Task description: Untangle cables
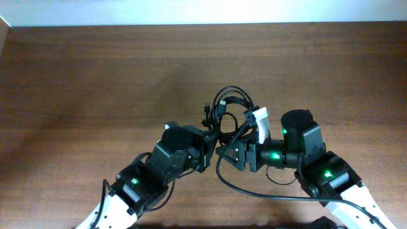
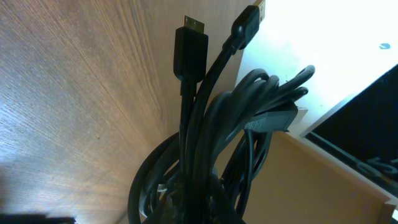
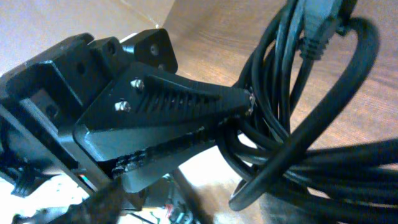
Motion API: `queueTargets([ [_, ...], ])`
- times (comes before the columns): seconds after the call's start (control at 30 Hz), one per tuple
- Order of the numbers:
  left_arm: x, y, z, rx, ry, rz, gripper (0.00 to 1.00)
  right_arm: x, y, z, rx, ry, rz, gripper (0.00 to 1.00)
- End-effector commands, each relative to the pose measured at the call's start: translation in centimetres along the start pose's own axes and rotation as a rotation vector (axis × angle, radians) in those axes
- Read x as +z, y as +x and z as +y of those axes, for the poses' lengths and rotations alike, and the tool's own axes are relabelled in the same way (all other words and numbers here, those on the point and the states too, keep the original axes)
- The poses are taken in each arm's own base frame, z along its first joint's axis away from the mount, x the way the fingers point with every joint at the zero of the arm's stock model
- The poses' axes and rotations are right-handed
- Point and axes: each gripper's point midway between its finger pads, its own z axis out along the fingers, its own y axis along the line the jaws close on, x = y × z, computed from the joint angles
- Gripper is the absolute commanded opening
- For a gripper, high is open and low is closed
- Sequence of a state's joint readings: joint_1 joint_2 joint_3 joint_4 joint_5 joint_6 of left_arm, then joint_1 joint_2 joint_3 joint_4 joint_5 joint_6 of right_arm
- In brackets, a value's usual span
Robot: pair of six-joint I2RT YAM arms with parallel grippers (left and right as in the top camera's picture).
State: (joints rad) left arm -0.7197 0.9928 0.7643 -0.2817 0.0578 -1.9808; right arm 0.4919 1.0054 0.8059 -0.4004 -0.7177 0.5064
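The cables (image 1: 230, 109) are a bundle of thin black looped cords held up above the wooden table, between both grippers. In the left wrist view the bundle (image 2: 217, 137) fills the frame, with two plug ends (image 2: 190, 53) pointing up. My left gripper (image 1: 210, 145) is shut on the near side of the bundle; its ribbed finger (image 3: 180, 102) shows pinching the loops in the right wrist view. My right gripper (image 1: 220, 153) meets it tip to tip and is closing on a strand (image 1: 238, 186) that trails toward the front right. The loops (image 3: 298, 143) hang close before it.
A white piece (image 1: 259, 121) on the right arm sits beside the bundle. The wooden table (image 1: 95, 83) stretches to the left, right and back. A pale wall edge runs along the far side (image 1: 203, 13).
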Motion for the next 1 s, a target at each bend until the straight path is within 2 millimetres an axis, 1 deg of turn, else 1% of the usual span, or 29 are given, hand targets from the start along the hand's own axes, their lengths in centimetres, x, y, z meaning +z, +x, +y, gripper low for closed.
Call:
queueTargets([
  [0.0, -0.7, 1.2, -1.3, -0.005, 0.036, 0.049, 0.00, 0.1, 0.0, -0.1, -0.032, 0.009, 0.001, 0.29],
  [0.03, -0.7, 1.2, -1.2, -0.005, 0.035, 0.052, 0.00, 0.1, 0.0, -0.1, -0.030, 0.010, 0.003, 0.17],
  [0.07, -0.7, 1.3, -1.2, -0.004, 0.032, 0.058, 0.00, 0.2, 0.1, -0.2, -0.026, 0.014, 0.006, 0.15],
  [0.17, -0.7, 1.5, -1.4, -0.004, 0.039, 0.067, 0.00, 0.4, 0.1, -0.7, -0.017, 0.027, 0.011, 0.15],
  [0.23, -0.8, 2.1, -1.4, -0.002, 0.035, 0.101, 0.00, 0.8, 0.3, -1.1, -0.004, 0.034, 0.024, 0.15],
  [0.4, -0.8, 2.3, -1.4, -0.001, 0.034, 0.110, 0.00, 1.3, 0.4, -2.2, 0.016, 0.066, 0.036, 0.15],
  [0.47, -0.8, 2.5, -1.3, 0.000, 0.027, 0.126, 0.00, 1.3, 0.3, -2.2, 0.016, 0.069, 0.034, 0.15],
  [0.5, -0.8, 2.5, -1.3, 0.000, 0.027, 0.125, 0.00, 1.3, 0.3, -2.2, 0.016, 0.069, 0.034, 0.13],
  [0.53, -0.8, 2.5, -1.3, 0.000, 0.027, 0.125, 0.00, 1.3, 0.3, -2.2, 0.016, 0.069, 0.034, 0.08],
  [0.57, -0.8, 2.5, -1.3, 0.000, 0.027, 0.126, 0.00, 1.3, 0.4, -2.3, 0.016, 0.070, 0.035, 0.04],
  [0.7, -0.8, 2.4, -1.3, 0.000, 0.028, 0.121, 0.00, 1.3, 0.5, -2.3, 0.020, 0.072, 0.040, 0.04],
  [0.77, -0.7, 1.6, -1.0, -0.004, 0.020, 0.076, 0.00, 1.3, 0.7, -2.4, 0.029, 0.077, 0.048, 0.04],
  [0.87, -0.6, -0.3, -0.3, -0.009, 0.003, -0.023, 0.00, 1.2, 0.7, -2.3, 0.027, 0.075, 0.046, 0.04],
  [0.97, -0.9, -2.8, 0.6, -0.008, -0.018, -0.158, 0.00, 0.8, 0.6, -1.9, 0.014, 0.068, 0.033, 0.04],
])
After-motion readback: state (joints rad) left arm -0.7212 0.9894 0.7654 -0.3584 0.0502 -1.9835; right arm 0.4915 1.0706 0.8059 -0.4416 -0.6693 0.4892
